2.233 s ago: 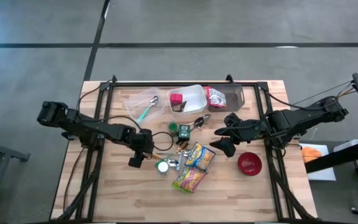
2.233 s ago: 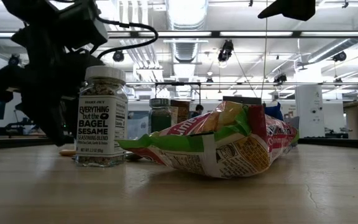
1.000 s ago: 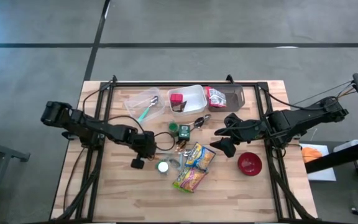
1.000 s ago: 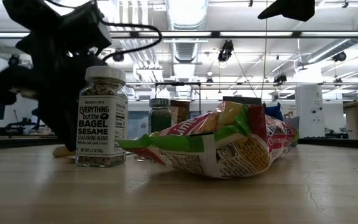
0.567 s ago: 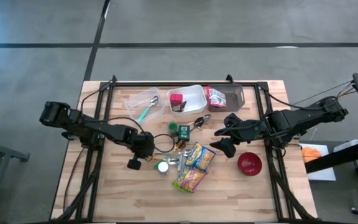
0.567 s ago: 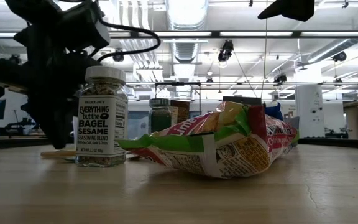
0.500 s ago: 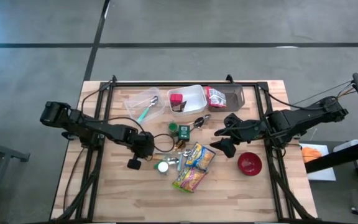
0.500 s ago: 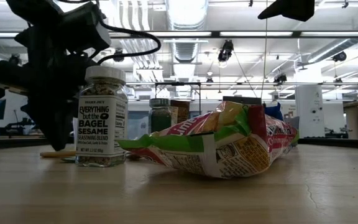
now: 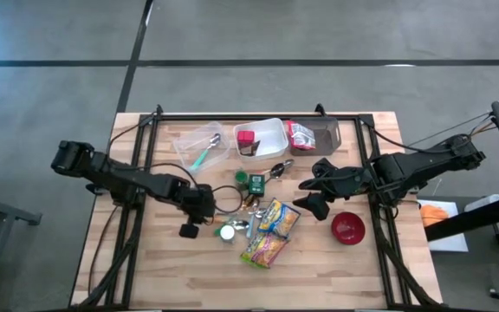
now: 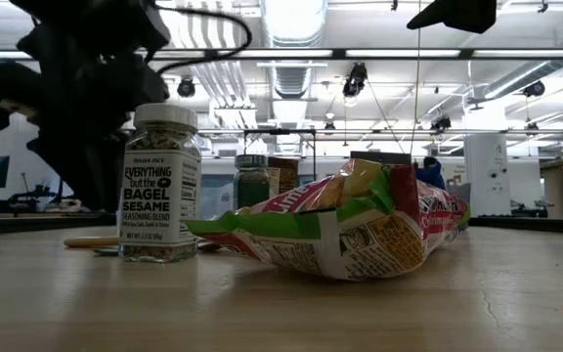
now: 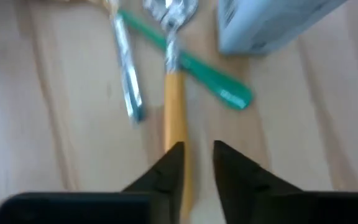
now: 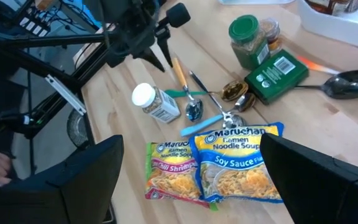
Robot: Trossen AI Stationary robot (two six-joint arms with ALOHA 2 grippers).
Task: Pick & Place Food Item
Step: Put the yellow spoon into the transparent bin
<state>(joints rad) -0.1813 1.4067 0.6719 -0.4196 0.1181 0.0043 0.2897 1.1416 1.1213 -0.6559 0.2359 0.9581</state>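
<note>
Two ramen noodle packets (image 12: 241,162) (image 9: 271,230) lie flat on the wooden table beside an upright seasoning jar (image 10: 159,186) (image 9: 226,231). My left gripper (image 11: 197,152) (image 9: 189,230) hangs, fingers pointing down, just above an orange-handled utensil (image 11: 174,106) that lies flat on the table left of the jar. Its fingers are a narrow gap apart with nothing between them. My right gripper (image 9: 313,201) hovers wide open above the table, right of the packets, holding nothing.
A green-handled utensil (image 11: 219,90), other spoons, a green-lidded jar (image 12: 246,37) and a green box (image 12: 277,71) crowd the middle. A red bowl (image 9: 347,227) sits at the right. Three containers (image 9: 260,137) line the far edge. Bare wood lies along the near edge.
My left gripper has risen from the table. The orange handle, whose end was up at the fingertips a second ago, now lies flat on the wood left of the seasoning jar.
</note>
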